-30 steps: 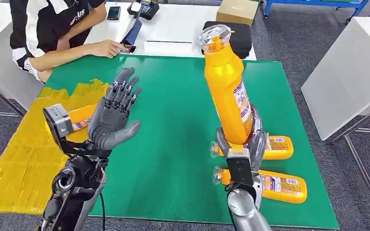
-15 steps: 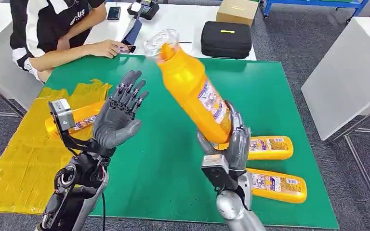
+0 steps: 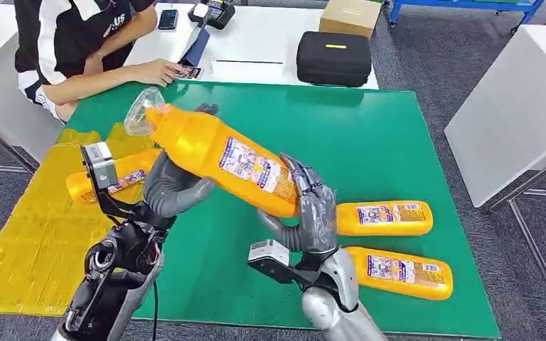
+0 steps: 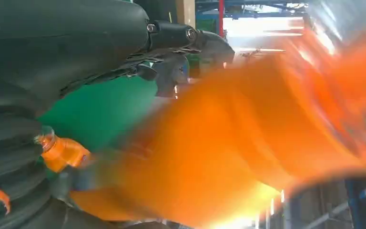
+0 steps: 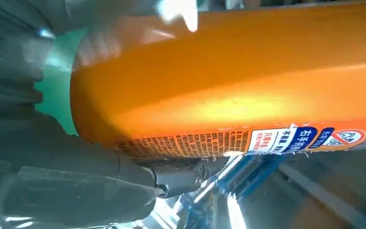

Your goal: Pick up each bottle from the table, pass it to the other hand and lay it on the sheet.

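right hand (image 3: 311, 213) grips bottle (image 3: 220, 158) base | long axis slants to upper left | neck over spread left hand (image 3: 174, 188)

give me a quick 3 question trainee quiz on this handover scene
1. True or false: the right robot hand grips the base end of the raised bottle.
2. How many bottles lie on the green mat? A) one B) two C) four
3. Fill in: one bottle already lies on the ____ sheet.

Key: 1 true. 2 B, a nearer one and a farther one. 3 yellow.
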